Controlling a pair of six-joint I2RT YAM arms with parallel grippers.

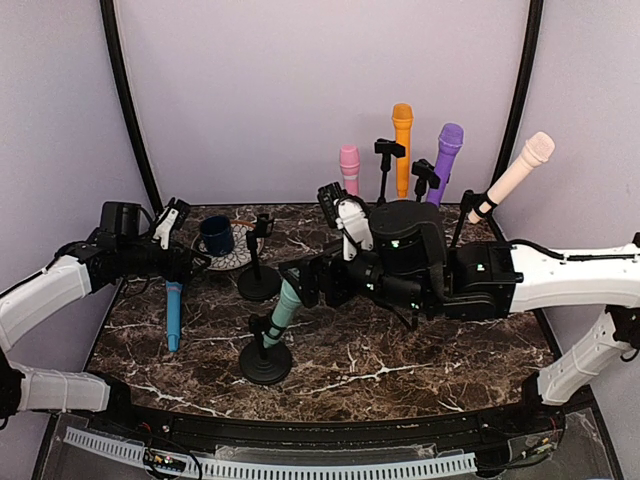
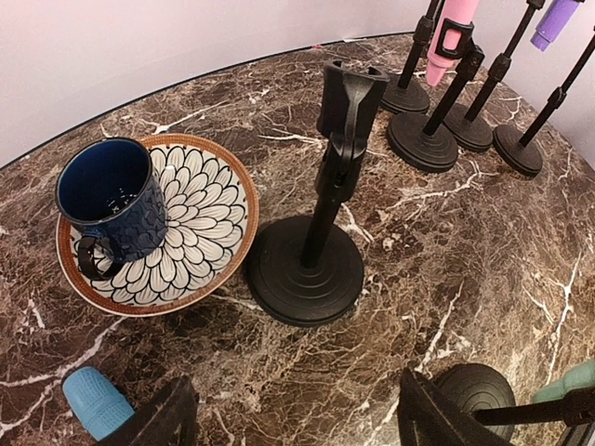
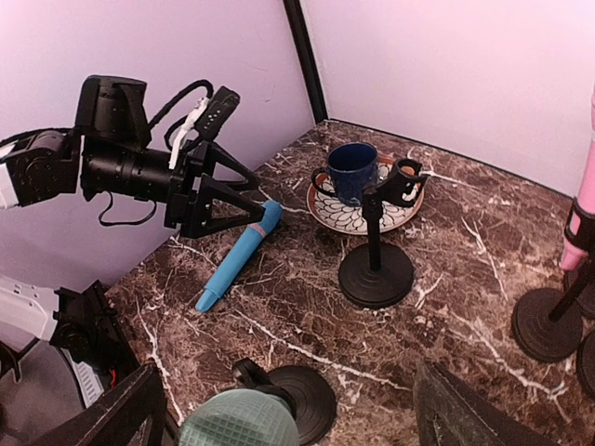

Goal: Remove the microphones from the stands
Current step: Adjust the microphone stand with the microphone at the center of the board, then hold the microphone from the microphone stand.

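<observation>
A teal microphone (image 1: 286, 306) leans in the clip of a black stand (image 1: 265, 363) at the front middle of the table. Its mesh head (image 3: 240, 420) shows between the wide-apart fingers of my right gripper (image 1: 300, 285), which is open around the head without touching it. My left gripper (image 1: 190, 263) is open and empty at the left, well above the table (image 2: 297, 429). A blue microphone (image 1: 173, 315) lies flat on the table beside it; its head shows in the left wrist view (image 2: 98, 401). An empty stand (image 1: 259, 265) stands between the two grippers.
A patterned bowl (image 1: 238, 258) holding a dark blue mug (image 1: 216, 235) sits at the back left. Along the back, stands hold pink (image 1: 349, 168), orange (image 1: 402, 140), purple (image 1: 447, 150) and beige (image 1: 515, 175) microphones.
</observation>
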